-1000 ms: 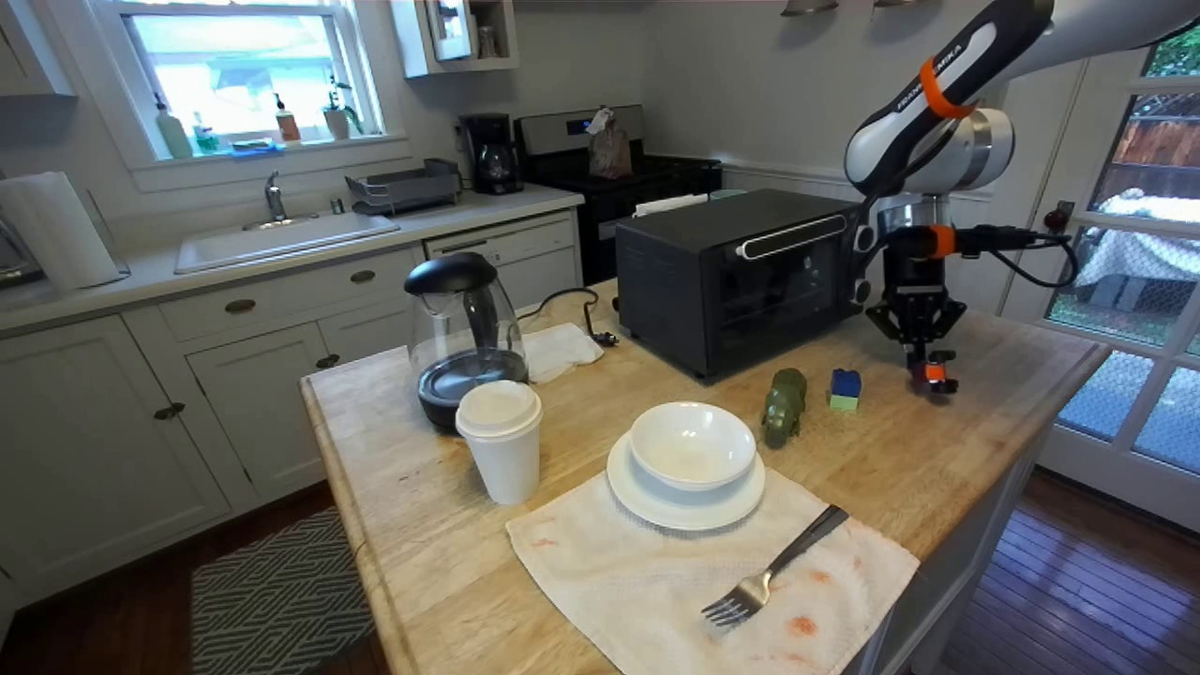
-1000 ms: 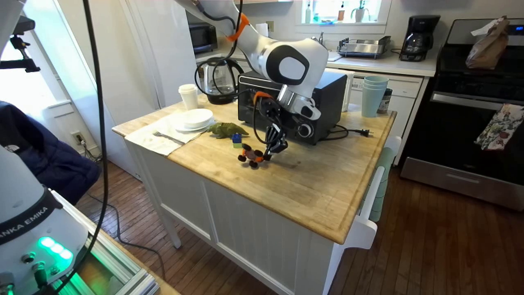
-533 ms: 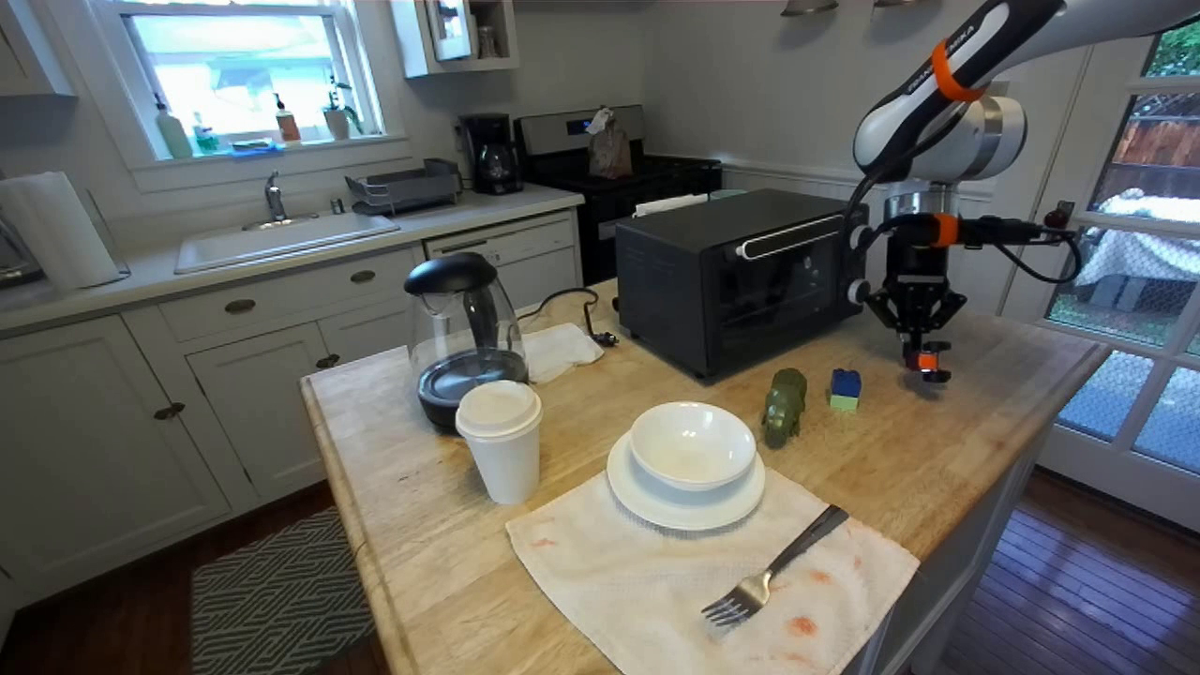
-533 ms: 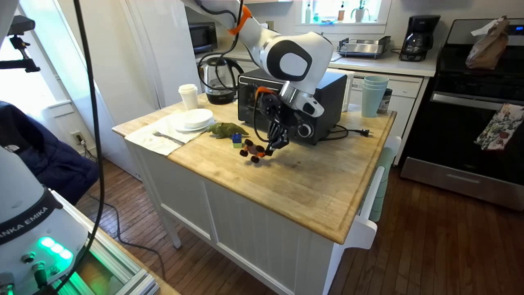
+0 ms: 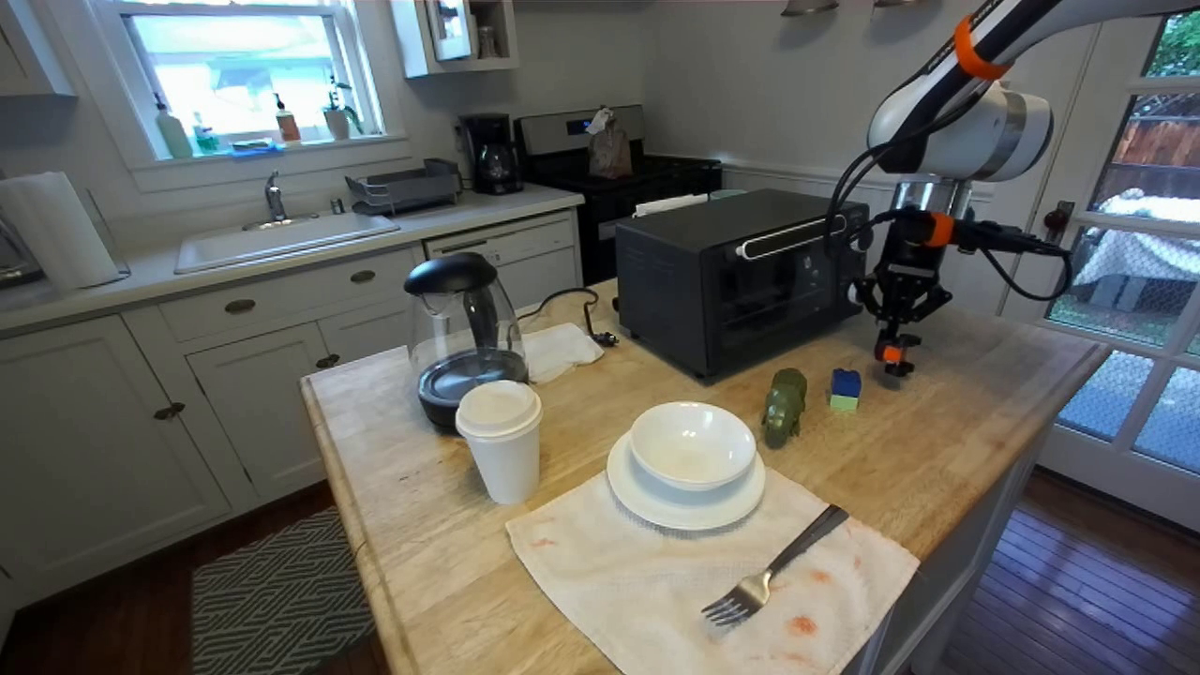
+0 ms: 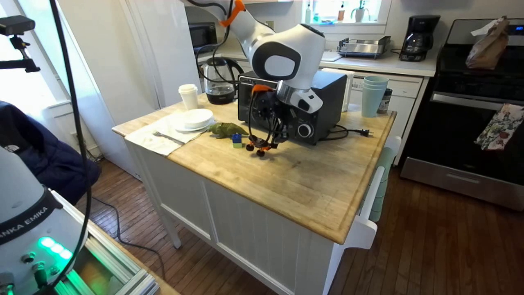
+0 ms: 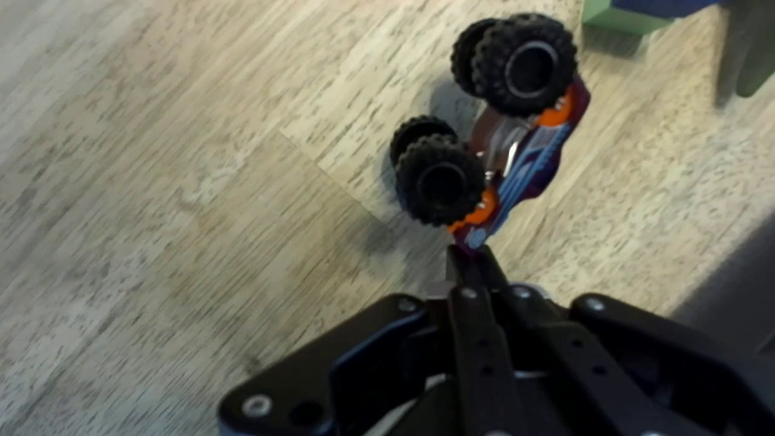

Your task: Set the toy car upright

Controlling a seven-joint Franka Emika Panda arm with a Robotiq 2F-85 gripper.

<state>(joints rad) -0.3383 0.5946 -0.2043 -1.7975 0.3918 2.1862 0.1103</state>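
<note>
The toy car (image 7: 527, 154) is red-orange with blue stripes and big black wheels. My gripper (image 7: 475, 254) is shut on one end of it in the wrist view, and its flank faces that camera with the wheels to the left. In both exterior views the gripper (image 5: 900, 337) (image 6: 275, 142) holds the car (image 5: 893, 355) (image 6: 262, 147) slightly above the wooden table. In an exterior view two wheels show below the car's body; the others are hidden there. I cannot tell its exact tilt.
A blue-and-green block (image 5: 845, 389) (image 6: 237, 140) stands close beside the held car. A green animal-like figure (image 5: 785, 407) lies past it. The black toaster oven (image 5: 736, 281) is right behind the gripper. A plate with a bowl (image 5: 692, 448) and a fork (image 5: 778, 567) lie on a cloth.
My gripper has carried the car towards the block and the toaster oven, and tilted. The car's underside, which faced an exterior camera, has turned so the wheels there point more downward.
</note>
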